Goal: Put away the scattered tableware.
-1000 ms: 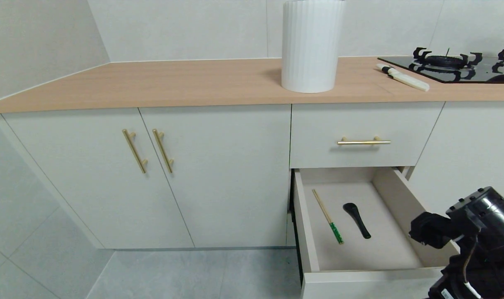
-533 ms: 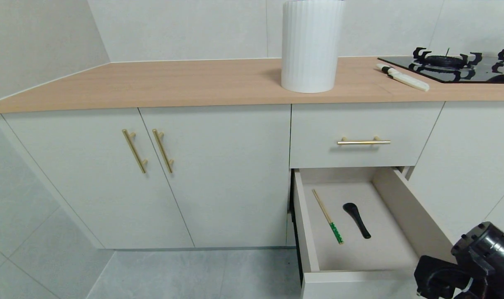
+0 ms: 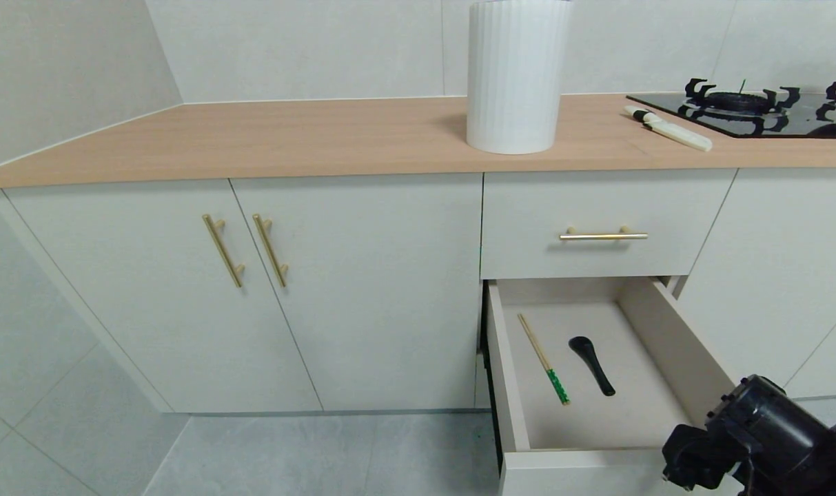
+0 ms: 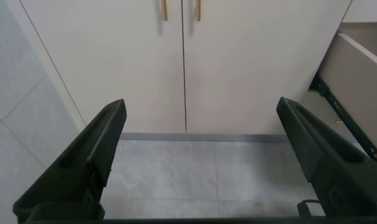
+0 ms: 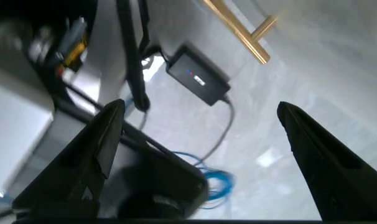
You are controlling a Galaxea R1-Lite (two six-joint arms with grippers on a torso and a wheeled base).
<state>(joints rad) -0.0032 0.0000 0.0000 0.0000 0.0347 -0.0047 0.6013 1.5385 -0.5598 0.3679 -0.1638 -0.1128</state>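
tabletop (image 3: 287,138): white ribbed canister (image 3: 517,76), knife (image 3: 668,128), hob (image 3: 741,103) | open drawer (image 3: 659,337): chopsticks (image 3: 543,359) beside black spoon (image 3: 595,368), apart

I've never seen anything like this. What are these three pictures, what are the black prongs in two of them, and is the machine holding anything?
It is a two-armed robot in a kitchen, tidying tableware. The wide picture comes from a camera on its head, looking down at the wood-coloured countertop and pale cabinets. The other two come from cameras on its wrists; the black prongs are the fingers of the left gripper and the right gripper. Both are open and hold nothing. On the countertop are a tall white ribbed container and, beside the black gas hob, what looks like a cream-coloured knife. The lower pull-out drawer is open; inside lie a pair of wooden chopsticks with green ends and a black spoon, not touching.
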